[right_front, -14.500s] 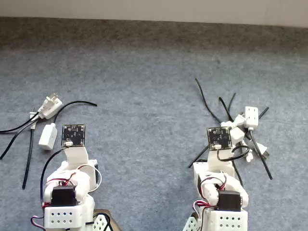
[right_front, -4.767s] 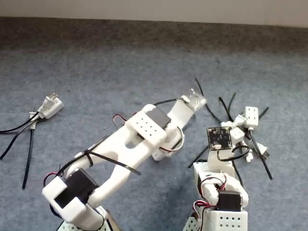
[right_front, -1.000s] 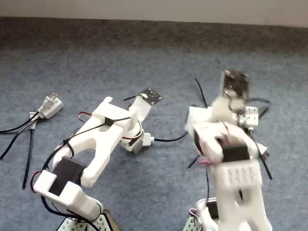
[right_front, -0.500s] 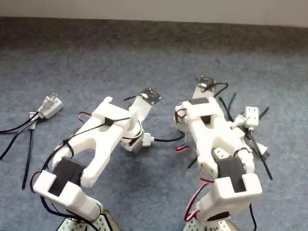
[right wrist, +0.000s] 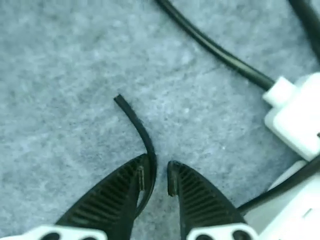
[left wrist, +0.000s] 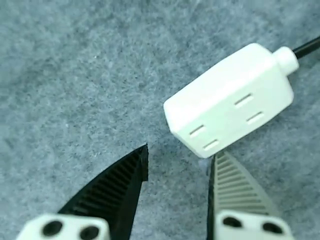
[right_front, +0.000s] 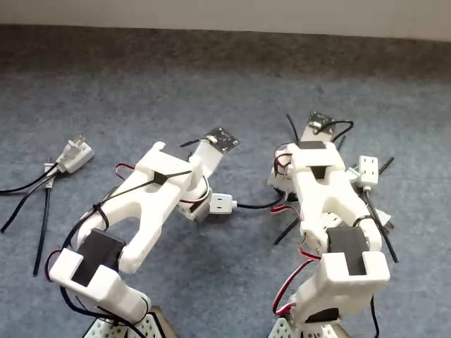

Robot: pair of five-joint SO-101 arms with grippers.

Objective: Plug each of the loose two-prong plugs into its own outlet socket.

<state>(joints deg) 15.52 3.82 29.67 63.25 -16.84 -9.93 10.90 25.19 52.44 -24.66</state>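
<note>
Grey, felt-like table (right_front: 211, 84), boxy white outlet socket (left wrist: 230, 97) with rounded corners lying flat just past the left end effector (left wrist: 181, 152), ribbed fingers apart, right end effector (right wrist: 156, 170) beyond the socket's corded end, fingers narrowly parted, thin black cord (right wrist: 135, 120) curling in alongside one.

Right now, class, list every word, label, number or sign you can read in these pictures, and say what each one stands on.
None: no text can be read in any view.
The white outlet block shows only pairs of slots, no print.
The small circuit board on the left arm's wrist: any print on it is too small to read.
The loose plug at the table's left shows no legible marking.
</note>
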